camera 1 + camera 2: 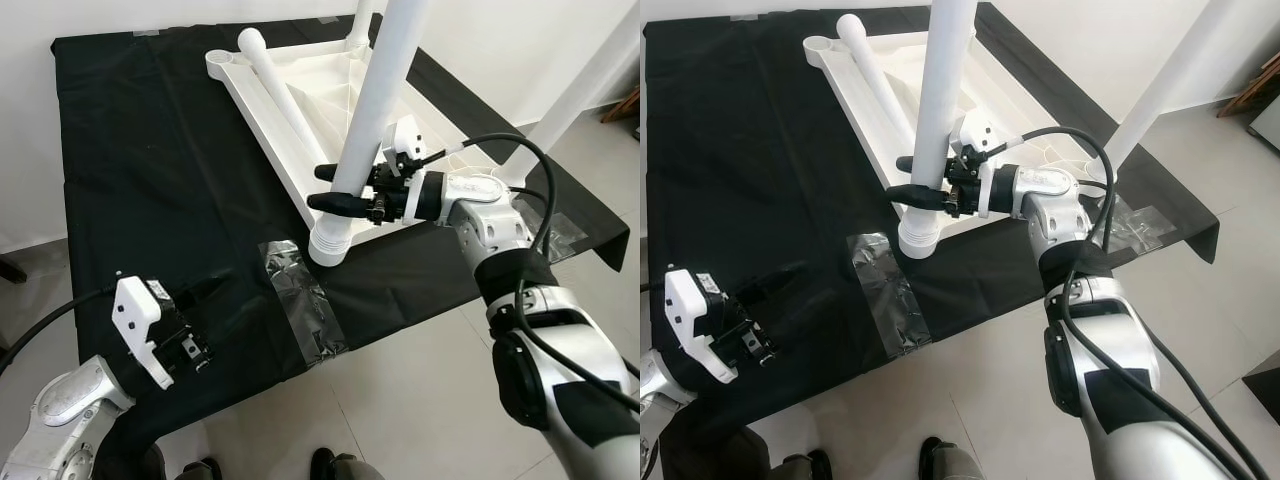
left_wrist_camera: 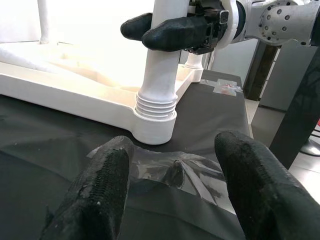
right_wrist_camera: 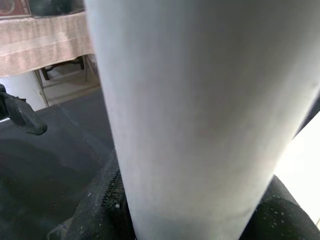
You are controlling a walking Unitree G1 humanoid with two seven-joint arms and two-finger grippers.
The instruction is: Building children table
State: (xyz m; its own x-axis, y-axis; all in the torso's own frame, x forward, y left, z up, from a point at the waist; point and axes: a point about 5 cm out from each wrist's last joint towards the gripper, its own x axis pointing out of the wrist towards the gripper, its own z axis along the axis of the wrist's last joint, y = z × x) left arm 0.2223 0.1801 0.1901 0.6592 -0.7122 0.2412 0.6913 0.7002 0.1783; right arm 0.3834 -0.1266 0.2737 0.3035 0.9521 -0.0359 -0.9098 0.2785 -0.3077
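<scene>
- left pincer point(image 1: 190, 345) hovers over the near left edge of the black cloth point(image 1: 150, 180), fingers point(image 2: 100, 192) spread wide and holding nothing, aimed at the tape patch point(image 1: 300, 300).
- the upturned tabletop point(image 1: 300, 110) lies on the cloth; a loose leg point(image 1: 275, 85) rests in it.
- right pincer point(image 1: 335, 187) clamps the upright leg point(image 1: 375, 110) just above its threaded socket at the tabletop's near corner; forearm level, wrist turned in.
- step, i judge: screwing this leg home; next calls for twisting without tilting.
</scene>
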